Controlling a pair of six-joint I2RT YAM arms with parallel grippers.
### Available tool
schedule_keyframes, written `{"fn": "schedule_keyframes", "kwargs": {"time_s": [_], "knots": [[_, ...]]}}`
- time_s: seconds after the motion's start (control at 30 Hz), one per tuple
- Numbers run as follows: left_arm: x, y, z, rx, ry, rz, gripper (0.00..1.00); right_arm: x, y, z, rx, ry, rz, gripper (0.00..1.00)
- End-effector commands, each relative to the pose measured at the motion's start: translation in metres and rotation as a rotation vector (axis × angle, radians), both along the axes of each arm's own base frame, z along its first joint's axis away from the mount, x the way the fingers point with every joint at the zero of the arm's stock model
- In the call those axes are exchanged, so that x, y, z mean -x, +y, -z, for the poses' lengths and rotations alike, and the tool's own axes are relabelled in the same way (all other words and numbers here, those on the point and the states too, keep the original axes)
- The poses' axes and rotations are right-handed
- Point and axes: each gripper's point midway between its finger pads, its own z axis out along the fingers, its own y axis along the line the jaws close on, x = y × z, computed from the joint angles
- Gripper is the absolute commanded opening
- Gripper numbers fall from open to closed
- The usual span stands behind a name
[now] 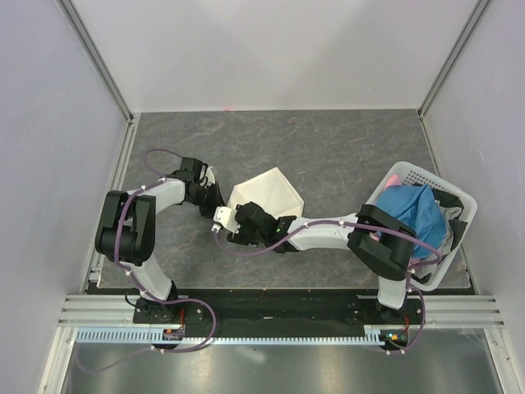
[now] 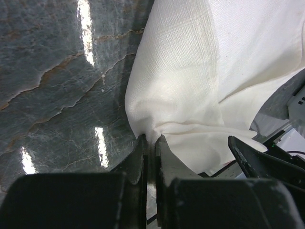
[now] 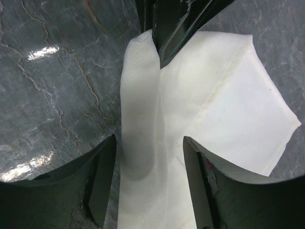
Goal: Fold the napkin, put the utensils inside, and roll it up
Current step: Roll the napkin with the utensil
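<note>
While the left gripper [image 2: 150, 142] pinches one end of the cream-white soft cloth napkin [image 1: 267, 193], mid-frame in the top view, the right gripper [image 3: 148, 145] straddles its rolled edge, jaws apart; it should close gently, then turn evenly for a tight roll.

No words, numbers, brands or signs can be read in any of the views. The napkin [image 1: 267, 195] is plain white cloth with no print or tag showing.
</note>
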Motion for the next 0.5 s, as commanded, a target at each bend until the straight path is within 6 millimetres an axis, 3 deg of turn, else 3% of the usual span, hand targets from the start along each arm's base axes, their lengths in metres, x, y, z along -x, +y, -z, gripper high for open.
{"fn": "schedule_keyframes", "kwargs": {"time_s": [0.0,0.1,0.3,0.4,0.43,0.47], "knots": [[-0.004,-0.004,-0.007,0.029,-0.013,0.038,0.02,-0.002,0.010,0.008,0.025,-0.017,-0.030,0.63],[-0.004,-0.005,-0.008,0.037,-0.016,0.045,0.02,0.002,0.009,0.017,0.039,0.019,-0.037,0.48],[-0.003,-0.011,-0.011,0.078,-0.024,0.076,0.02,0.013,0.004,0.041,0.051,0.239,-0.079,0.31],[-0.007,-0.007,-0.012,0.058,-0.047,0.052,0.36,0.025,0.003,0.047,0.021,0.449,-0.120,0.21],[-0.010,-0.005,-0.016,0.051,-0.067,0.030,0.52,0.023,-0.001,0.045,0.012,0.507,-0.105,0.19],[-0.014,-0.001,-0.017,0.030,-0.088,0.006,0.59,0.035,0.003,0.047,-0.018,0.601,-0.146,0.18]]}}
